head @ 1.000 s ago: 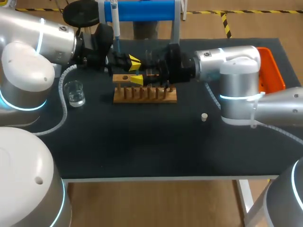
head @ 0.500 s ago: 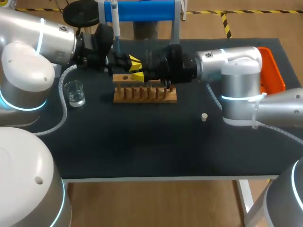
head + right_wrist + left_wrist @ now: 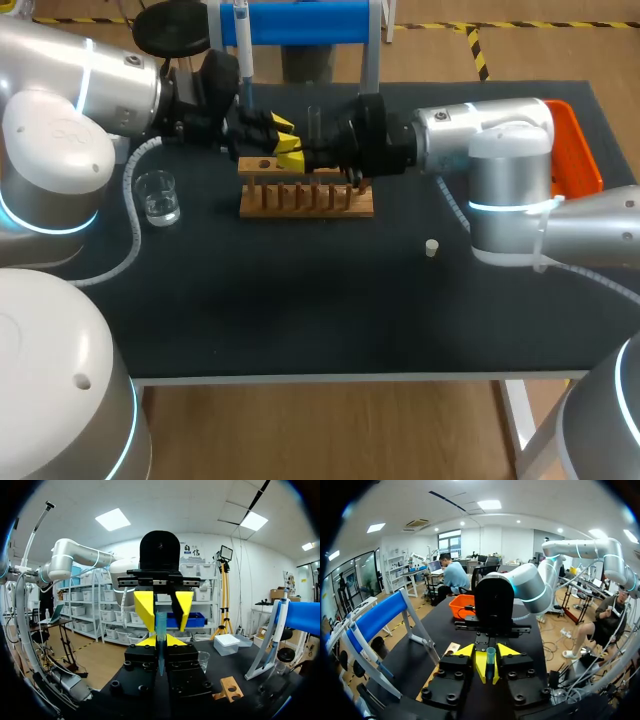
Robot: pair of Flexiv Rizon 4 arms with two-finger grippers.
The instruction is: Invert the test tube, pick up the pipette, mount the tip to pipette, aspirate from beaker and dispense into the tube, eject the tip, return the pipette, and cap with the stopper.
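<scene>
We've got the pipette tip (image 3: 161, 625) standing upright: long axis vertical, narrow end down and open rim up, going by the two wrist views. Our right gripper (image 3: 161, 641) is clamped on it, yellow tips pinching it from two sides, over the back edge of the wooden rack (image 3: 305, 200). Our left gripper (image 3: 487, 651) faces it nose to nose with its jaws slightly open — one finger on each side of the tip, neither touching. We can't tell if anything's inside the tip. The beaker (image 3: 157, 195) sits on the table well to the left of the rack, with what looks like a bit of clear liquid low down. The stopper (image 3: 431, 247) lies alone to the rack's right, and the pipette (image 3: 243, 40) hangs on the blue stand (image 3: 300, 20) at the back.
</scene>
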